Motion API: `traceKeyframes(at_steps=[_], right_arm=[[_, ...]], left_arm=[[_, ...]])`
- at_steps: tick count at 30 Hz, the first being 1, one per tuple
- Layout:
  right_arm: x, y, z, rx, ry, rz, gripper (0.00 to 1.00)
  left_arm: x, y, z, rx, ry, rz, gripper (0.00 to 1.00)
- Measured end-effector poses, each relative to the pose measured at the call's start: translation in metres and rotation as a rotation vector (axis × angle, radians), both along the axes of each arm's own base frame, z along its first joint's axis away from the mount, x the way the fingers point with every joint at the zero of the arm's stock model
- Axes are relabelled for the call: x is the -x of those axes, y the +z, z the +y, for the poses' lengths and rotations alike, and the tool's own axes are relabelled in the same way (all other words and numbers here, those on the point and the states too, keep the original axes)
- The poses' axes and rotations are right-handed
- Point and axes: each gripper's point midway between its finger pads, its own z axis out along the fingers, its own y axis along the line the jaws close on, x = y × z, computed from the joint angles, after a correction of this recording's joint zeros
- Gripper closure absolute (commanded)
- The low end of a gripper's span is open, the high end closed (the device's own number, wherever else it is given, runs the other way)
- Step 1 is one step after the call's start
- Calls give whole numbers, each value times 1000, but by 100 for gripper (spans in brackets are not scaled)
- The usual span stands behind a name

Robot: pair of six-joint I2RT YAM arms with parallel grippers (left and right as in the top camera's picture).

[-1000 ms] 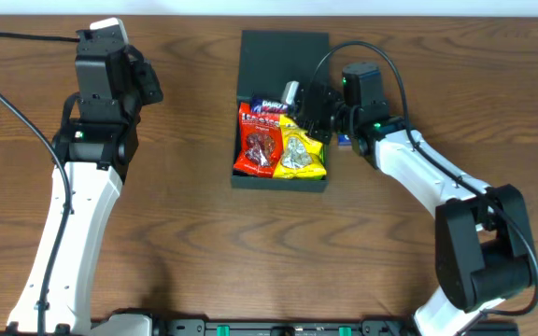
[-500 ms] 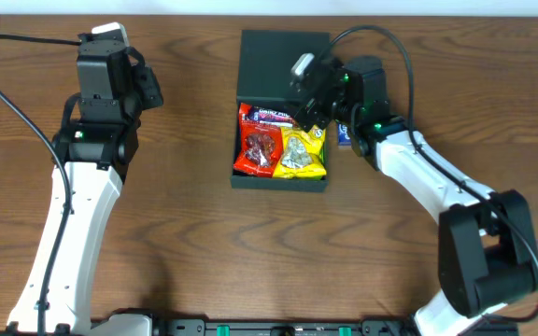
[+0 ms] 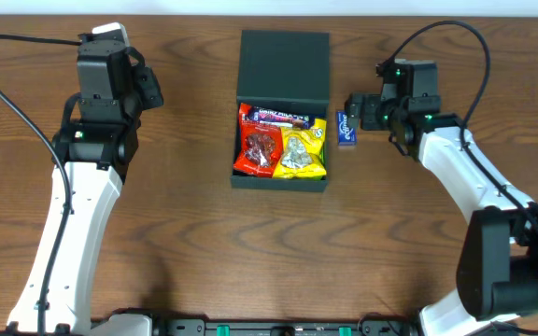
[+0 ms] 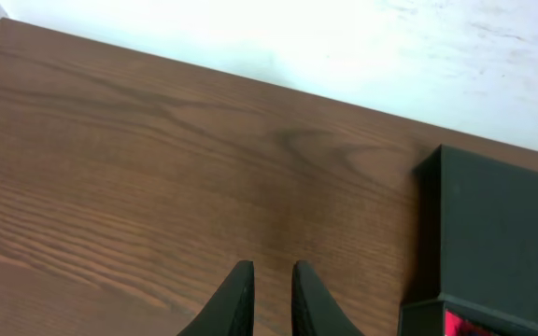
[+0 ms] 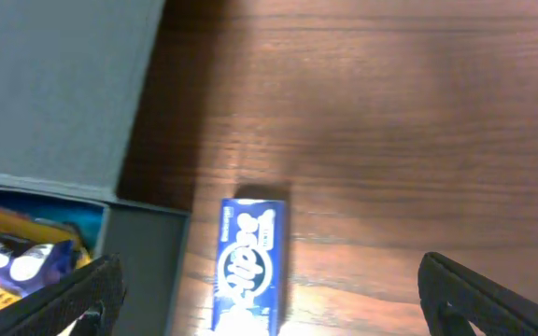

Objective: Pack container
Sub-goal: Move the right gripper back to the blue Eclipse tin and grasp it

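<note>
The dark teal container (image 3: 244,177) stands mid-table with its lid (image 3: 283,61) lying flat open behind it. Inside lie a red packet (image 3: 261,145), a yellow packet (image 3: 303,154) and a dark bar (image 3: 283,116). A blue packet (image 3: 346,129) (image 5: 250,271) rests on the wood just right of the container. My right gripper (image 3: 356,111) (image 5: 283,301) hovers over it, open wide, its fingers (image 5: 82,291) on either side and apart from it. My left gripper (image 3: 148,89) (image 4: 271,280) hangs far left of the container, fingers nearly together with nothing between them.
Bare wood surrounds the container. The table's far edge meets a white wall (image 4: 344,37) behind the lid (image 4: 502,224). Black cables (image 3: 442,37) loop over both arms.
My right gripper has pulled back from over the container to its right side and opened wide. The dark bar now lies at the back of the container. The left arm stayed put.
</note>
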Motion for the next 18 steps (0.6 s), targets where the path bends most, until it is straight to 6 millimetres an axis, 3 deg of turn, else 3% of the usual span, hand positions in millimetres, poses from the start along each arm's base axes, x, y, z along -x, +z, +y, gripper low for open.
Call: traceKeyframes(at_steps=[6,18], right_arm=[[1,-3,7,1,15,7,3],[12,-71,21,130,74,132,3]], left_arm=[[0,-1,-4,14,-21,2,84],[0,-1,-8,27,-40,3,84]])
